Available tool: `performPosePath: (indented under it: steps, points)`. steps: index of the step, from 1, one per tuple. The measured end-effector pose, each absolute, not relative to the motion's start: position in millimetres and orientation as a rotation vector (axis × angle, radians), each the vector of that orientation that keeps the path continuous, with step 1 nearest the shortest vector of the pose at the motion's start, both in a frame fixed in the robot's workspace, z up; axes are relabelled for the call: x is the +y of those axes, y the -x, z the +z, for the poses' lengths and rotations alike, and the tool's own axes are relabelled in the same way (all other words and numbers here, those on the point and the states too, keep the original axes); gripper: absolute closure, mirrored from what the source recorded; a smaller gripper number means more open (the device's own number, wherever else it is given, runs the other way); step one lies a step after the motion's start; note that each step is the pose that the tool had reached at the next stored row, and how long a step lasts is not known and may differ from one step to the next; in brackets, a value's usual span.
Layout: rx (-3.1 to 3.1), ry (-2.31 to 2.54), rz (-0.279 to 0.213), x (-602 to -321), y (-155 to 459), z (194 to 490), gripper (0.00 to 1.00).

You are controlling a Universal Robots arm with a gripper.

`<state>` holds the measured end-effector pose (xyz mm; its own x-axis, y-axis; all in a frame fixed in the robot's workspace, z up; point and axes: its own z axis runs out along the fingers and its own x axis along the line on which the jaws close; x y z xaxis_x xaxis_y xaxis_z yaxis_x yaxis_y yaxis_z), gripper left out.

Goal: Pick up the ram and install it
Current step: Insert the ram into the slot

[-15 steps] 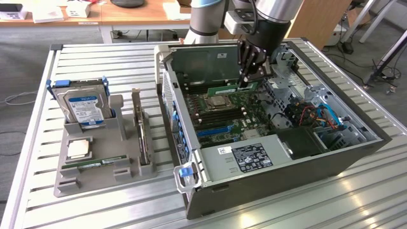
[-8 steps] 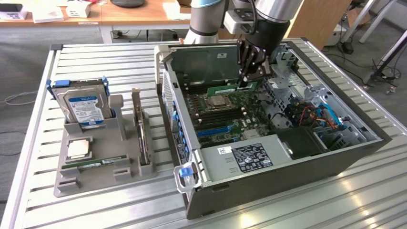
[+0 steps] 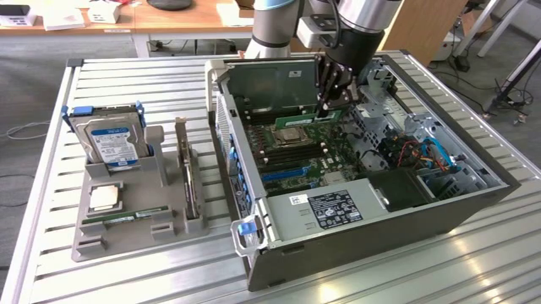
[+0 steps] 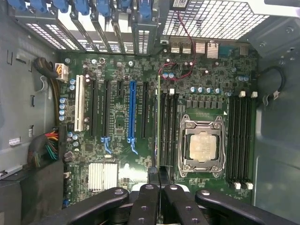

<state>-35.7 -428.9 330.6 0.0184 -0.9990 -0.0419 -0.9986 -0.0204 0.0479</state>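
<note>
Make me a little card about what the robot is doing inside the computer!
pincer: shut on the memory stick
stick's place: inside the open computer, over the green board, beside the silver chip
in its slot: no
tray: holds a disk drive and a second chip

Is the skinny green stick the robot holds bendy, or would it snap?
Probably stiff: the ram looks straight in the fingers, with no droop. Likely light, since it is so thin edge-on over the motherboard. Maybe fragile, being a thin bare circuit board.
</note>
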Motion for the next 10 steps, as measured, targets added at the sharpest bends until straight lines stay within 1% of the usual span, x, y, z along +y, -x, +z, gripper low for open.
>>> performPosePath:
  steps: [10]
  points:
    - [-2.195,-2.238,-0.1,-428.9,35.7,320.0,0.88]
